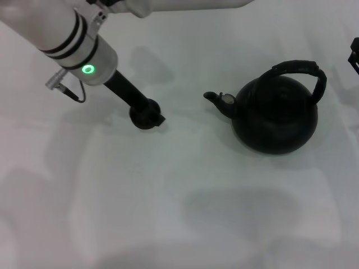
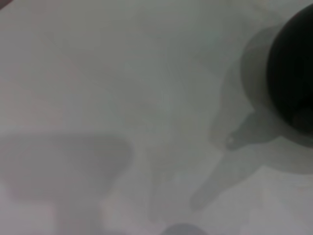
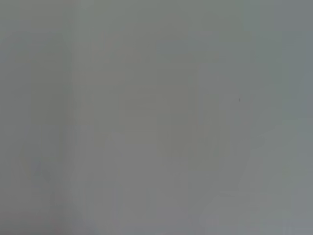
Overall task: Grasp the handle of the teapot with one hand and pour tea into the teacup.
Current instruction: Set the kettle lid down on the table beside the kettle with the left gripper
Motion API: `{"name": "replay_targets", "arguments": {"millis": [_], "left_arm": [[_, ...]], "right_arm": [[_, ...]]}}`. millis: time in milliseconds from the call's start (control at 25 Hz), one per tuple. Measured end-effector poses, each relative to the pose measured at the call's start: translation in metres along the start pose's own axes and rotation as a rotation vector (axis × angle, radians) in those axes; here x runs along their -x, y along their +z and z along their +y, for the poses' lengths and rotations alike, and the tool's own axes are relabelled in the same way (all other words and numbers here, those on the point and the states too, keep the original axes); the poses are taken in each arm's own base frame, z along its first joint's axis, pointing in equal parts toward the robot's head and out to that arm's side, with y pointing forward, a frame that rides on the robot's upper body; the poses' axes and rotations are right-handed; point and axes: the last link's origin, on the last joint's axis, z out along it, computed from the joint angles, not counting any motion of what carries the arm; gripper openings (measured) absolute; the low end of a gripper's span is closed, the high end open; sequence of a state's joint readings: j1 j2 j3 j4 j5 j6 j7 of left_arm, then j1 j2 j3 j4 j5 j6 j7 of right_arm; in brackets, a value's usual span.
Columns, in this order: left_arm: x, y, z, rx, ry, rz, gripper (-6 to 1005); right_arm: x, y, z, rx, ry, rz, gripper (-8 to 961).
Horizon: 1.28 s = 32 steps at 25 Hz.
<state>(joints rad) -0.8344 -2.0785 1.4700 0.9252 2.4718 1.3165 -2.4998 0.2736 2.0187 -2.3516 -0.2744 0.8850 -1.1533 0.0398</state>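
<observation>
The black teapot (image 1: 275, 120) stands upright on the white table at the right of the head view, with its spout (image 1: 213, 98) pointing left. Its thick black arched handle (image 1: 305, 70) is free; nothing touches it. Part of the teacup shows in the left wrist view (image 2: 293, 73). My left gripper (image 1: 147, 116) reaches down to the small black teacup (image 1: 140, 119), which it mostly covers. Only a black sliver of my right gripper (image 1: 355, 53) shows at the right edge, up and to the right of the handle. No tea is visible.
The white cloth-covered table (image 1: 168, 196) fills the head view, with soft shadows on it. The gap between teacup and spout is about a hand's width. The right wrist view shows only a plain grey surface.
</observation>
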Motion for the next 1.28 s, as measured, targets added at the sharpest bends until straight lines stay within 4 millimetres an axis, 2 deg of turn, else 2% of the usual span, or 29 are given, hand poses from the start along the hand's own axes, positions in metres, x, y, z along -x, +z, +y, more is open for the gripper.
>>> {"name": "replay_targets", "arguments": {"millis": [320,1280], "left_arm": [[-0.004,0.014,0.018,0.027,0.069,-0.031,692],[0.003,0.023,0.022,0.030,0.092,-0.064,692]], "right_arm": [[0.001,0.001,0.002,0.002,0.004,-0.003,799],[-0.002,0.001,0.002,0.002,0.007,0.013,791]]}}
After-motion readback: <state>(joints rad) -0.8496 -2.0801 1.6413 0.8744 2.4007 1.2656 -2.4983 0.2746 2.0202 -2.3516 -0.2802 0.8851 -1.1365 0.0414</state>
